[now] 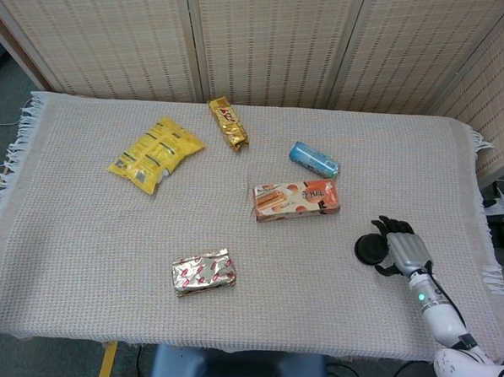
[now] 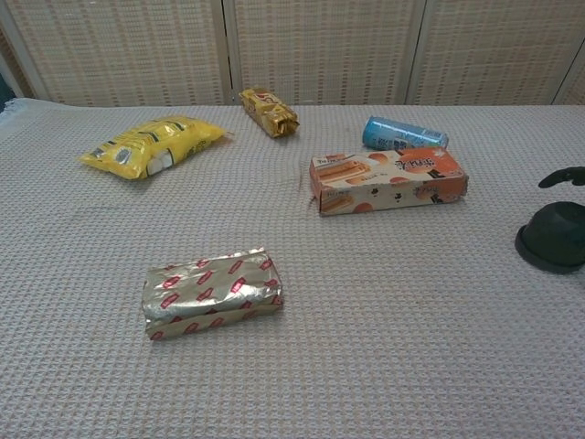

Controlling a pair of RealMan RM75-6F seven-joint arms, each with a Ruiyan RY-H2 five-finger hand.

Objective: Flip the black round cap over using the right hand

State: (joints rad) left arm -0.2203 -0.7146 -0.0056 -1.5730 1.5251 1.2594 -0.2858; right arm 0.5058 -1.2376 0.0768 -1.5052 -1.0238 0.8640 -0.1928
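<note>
The black round cap [image 1: 370, 250] lies flat on the tabletop [image 1: 79, 255] toward the 4 o'clock corner, just below and right of the orange biscuit box [image 1: 295, 199]. The right robot hand [image 1: 404, 247] sits at the cap's 3 o'clock side, fingers [image 2: 562, 177] spread apart and holding nothing. The left robot hand just shows at the left edge of view.
</note>
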